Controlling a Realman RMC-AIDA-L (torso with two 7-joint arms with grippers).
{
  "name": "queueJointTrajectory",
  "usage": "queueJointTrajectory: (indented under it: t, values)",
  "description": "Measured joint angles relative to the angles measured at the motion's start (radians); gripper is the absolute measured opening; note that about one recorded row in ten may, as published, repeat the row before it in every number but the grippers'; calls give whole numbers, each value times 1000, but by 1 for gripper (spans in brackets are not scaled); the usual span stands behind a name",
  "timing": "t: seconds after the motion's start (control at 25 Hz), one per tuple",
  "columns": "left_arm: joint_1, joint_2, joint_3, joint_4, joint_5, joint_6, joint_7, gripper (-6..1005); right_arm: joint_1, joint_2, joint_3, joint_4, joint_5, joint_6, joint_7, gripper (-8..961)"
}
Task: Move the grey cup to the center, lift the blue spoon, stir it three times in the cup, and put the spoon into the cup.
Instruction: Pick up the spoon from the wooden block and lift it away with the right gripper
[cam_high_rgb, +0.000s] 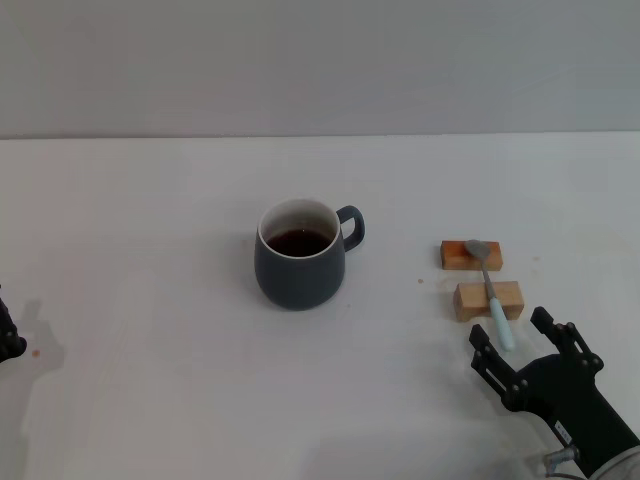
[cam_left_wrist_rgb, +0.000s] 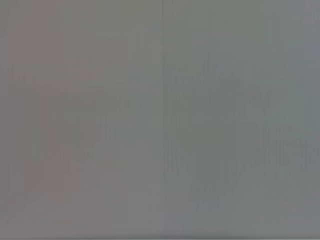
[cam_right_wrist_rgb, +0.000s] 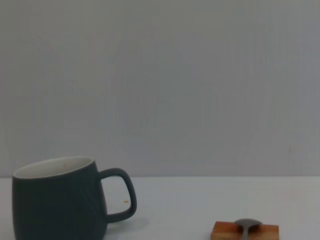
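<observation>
Cup sits mid-table, handle toward the spoon, which lies propped across two wood blocks, probably so fingers can get under it. Right claw is spread open around the handle tip. Left claw is parked at the edge; can't tell its state.

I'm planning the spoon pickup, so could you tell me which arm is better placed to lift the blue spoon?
The right: its open claw sits around the tip of the blue spoon handle, while the left claw is at the far edge.
</observation>
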Motion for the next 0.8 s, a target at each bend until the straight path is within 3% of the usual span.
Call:
queueJointTrajectory:
  t: [0.8]
  values:
    - [0,0,0,0,0,8,-1,-2,-7,-3,5,-1,1,-2,35,823]
